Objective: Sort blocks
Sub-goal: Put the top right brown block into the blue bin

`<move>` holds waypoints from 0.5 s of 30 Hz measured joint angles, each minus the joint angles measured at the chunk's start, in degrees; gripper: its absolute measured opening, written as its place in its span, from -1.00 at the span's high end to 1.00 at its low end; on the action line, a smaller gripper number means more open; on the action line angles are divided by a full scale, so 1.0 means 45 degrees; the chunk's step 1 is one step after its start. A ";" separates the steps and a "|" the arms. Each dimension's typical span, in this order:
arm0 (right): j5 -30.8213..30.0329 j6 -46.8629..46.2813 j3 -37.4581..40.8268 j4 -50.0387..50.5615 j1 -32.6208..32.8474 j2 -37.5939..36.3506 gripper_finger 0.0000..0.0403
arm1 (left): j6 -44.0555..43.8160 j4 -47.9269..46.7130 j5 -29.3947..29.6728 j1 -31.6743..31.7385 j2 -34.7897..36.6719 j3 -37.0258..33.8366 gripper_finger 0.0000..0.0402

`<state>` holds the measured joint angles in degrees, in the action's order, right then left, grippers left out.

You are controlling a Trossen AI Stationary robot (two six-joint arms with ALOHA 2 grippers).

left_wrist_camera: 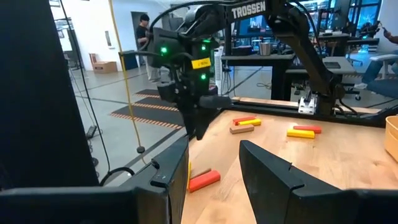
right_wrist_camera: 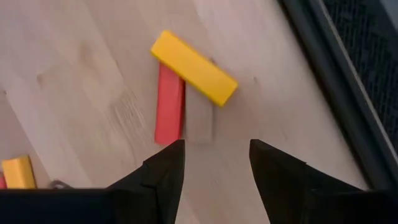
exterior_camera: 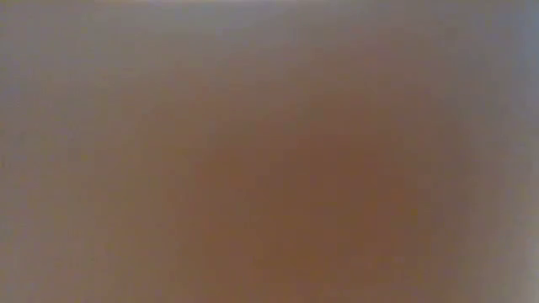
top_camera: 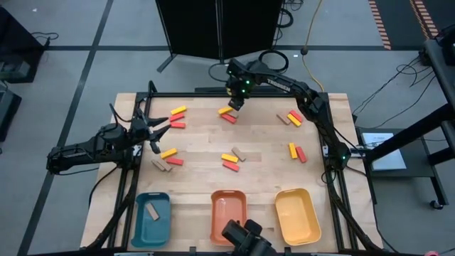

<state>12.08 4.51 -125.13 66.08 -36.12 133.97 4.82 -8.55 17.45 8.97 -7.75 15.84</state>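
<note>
Right hand [top_camera: 234, 104], fingers apart and empty, hangs over a far-centre cluster: yellow block [right_wrist_camera: 193, 67] lying across red block [right_wrist_camera: 170, 102] and tan block [right_wrist_camera: 199, 121]. Left hand [top_camera: 158, 128], fingers apart, apparently empty, at the desk's [top_camera: 263, 135] far left. One tan bar [top_camera: 153, 210] lies in the blue tray [top_camera: 151, 220].

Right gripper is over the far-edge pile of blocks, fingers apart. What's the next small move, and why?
Probably lower the right gripper straight down and close on the yellow block. It lies on top, tilted across the red block and tan block, so it has to come off first. The open fingers hang above the pile, touching nothing.
</note>
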 joint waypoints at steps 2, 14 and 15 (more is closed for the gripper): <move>-0.0010 0.0024 0.0493 -0.0148 0.0073 -0.0043 0.13 | -0.0005 -0.0072 -0.0009 0.0001 0.0000 0.0000 0.30; -0.0045 -0.0483 0.6300 -0.5712 0.0910 -0.2866 0.13 | -0.0673 -0.1281 -0.0170 0.0000 -0.0022 -0.0005 0.30; -0.0031 -0.0805 0.6948 -0.6394 0.0910 -0.3276 0.13 | -0.0675 -0.1284 -0.0170 0.0000 -0.0024 -0.0005 0.30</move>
<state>11.94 0.89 -93.87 37.30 -32.03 119.23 1.78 -14.33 16.69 8.97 -7.86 15.81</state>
